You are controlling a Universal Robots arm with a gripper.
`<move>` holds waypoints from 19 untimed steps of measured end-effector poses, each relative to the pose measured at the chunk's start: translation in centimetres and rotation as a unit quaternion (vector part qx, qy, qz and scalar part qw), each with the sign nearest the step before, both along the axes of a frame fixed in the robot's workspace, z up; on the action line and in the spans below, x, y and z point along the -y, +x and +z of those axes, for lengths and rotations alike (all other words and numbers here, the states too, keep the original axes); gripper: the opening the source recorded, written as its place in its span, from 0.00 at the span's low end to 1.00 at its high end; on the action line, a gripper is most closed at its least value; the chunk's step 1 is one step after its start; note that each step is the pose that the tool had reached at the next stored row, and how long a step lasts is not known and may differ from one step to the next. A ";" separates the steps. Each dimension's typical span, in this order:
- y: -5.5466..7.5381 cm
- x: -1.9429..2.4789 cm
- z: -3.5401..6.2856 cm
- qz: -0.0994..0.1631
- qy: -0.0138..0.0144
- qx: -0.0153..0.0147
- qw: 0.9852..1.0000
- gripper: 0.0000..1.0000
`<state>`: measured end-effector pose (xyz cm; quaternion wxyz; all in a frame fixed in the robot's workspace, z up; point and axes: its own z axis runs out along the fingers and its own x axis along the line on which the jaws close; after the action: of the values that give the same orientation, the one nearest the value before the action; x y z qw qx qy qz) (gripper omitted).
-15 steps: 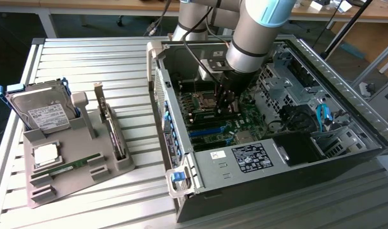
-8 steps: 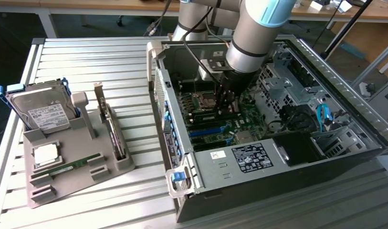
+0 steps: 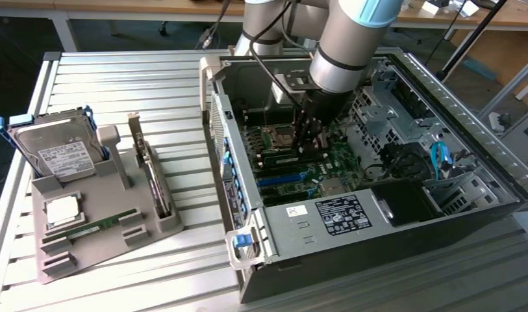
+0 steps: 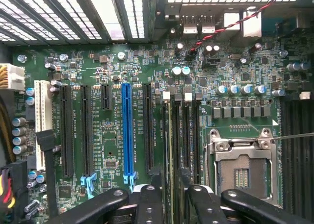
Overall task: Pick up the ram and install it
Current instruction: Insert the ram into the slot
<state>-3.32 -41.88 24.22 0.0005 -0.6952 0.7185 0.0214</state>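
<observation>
The jaws are part open, not clamped. In the wrist view the gripper (image 4: 176, 204) hangs just above the memory slots (image 4: 184, 136), with its dark tips straddling them. In the exterior view the gripper (image 3: 309, 146) reaches straight down into the open computer case (image 3: 471, 188), close over the motherboard (image 3: 333, 169).

Directly under the jaws I see the ram (image 4: 170, 145) edge-on, as a thin pale green strip standing upright in line with one slot. Its long axis runs along the slot, away from the jaws towards the white slot latches (image 4: 166, 94) at the far end. I cannot say whether it is seated or just resting at the slot mouth.

Just beside the jaws on one side sits the open processor socket (image 4: 240, 170). On the other side, the blue expansion slot (image 4: 127, 131) lies parallel to the ram.

Well apart from the jaws, outside the case towards the exterior view's left, a grey parts tray (image 3: 160, 227) holds a hard drive (image 3: 60, 153). It also holds a square silver processor (image 3: 61, 209) and a green stick (image 3: 99, 225) standing on edge.
</observation>
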 end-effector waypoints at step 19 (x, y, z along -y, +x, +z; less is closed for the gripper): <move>0.1 -0.16 1.04 0.031 0.000 0.000 1.000 0.12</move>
<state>-3.21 -41.72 25.26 -0.0003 -0.7172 0.6965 0.0214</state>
